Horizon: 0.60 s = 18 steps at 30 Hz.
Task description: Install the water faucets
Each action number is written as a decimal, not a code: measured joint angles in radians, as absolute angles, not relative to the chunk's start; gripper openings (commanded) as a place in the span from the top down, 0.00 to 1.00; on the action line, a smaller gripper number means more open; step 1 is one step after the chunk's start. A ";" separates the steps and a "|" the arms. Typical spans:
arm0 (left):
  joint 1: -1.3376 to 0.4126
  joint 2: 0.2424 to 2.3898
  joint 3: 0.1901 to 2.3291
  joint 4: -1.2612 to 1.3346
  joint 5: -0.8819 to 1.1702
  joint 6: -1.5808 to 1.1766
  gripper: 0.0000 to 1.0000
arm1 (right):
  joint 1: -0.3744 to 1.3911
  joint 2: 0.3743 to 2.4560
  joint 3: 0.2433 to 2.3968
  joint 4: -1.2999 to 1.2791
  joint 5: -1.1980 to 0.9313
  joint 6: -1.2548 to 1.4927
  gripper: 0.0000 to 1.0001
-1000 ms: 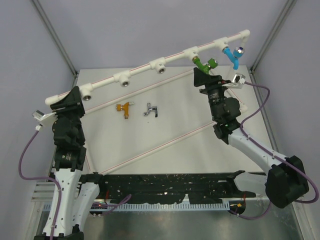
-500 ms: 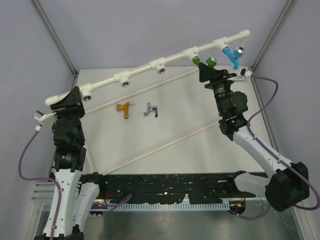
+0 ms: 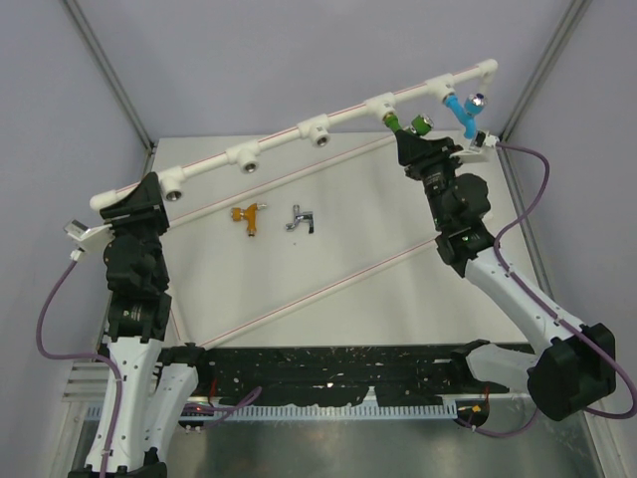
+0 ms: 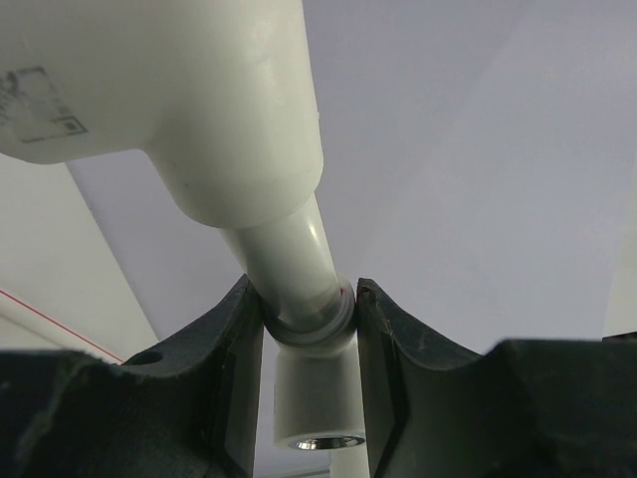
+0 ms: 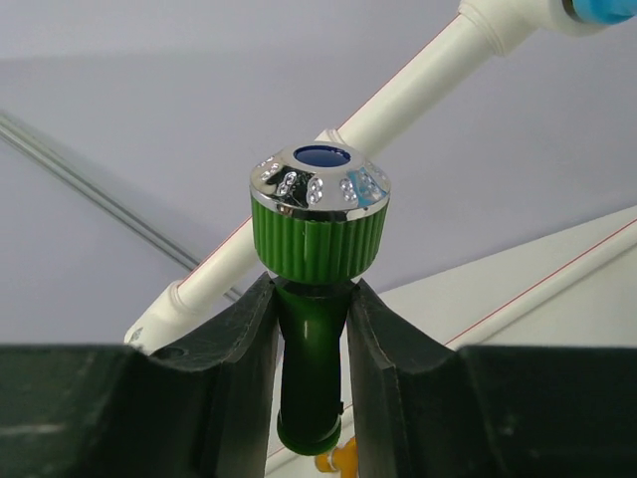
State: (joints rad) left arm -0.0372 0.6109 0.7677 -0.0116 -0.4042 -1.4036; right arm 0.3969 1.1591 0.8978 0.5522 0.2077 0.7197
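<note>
The white pipe frame runs high across the back. A green faucet and a blue faucet hang from its right-hand sockets. My right gripper is shut on the green faucet, with both jaws pressed on its stem just under the ribbed chrome-topped knob. My left gripper is shut on the white pipe near the frame's left end, above a downward socket. An orange-gold faucet and a silver faucet lie on the table, left of centre.
Thin white rods with red stripes lie diagonally across the table. A black cable chain runs along the near edge. Metal corner posts rise at the back left and back right. Two open sockets sit mid-pipe.
My right gripper rose to the green faucet and closed on its stem. The left gripper stayed on the pipe, and the loose faucets did not move.
</note>
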 measured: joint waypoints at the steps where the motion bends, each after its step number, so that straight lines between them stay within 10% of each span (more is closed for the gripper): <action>1: -0.037 0.611 0.768 -0.011 -0.404 -1.404 1.00 | 0.397 1.159 0.902 0.544 0.209 0.739 0.95; 18: -0.037 0.614 0.768 -0.008 -0.408 -1.407 1.00 | 0.468 1.174 0.974 0.373 0.424 1.233 0.78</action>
State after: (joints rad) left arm -0.0372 0.6140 0.7677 -0.0082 -0.4084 -1.4067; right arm 0.4679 1.1736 0.9737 0.3733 0.4236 1.2331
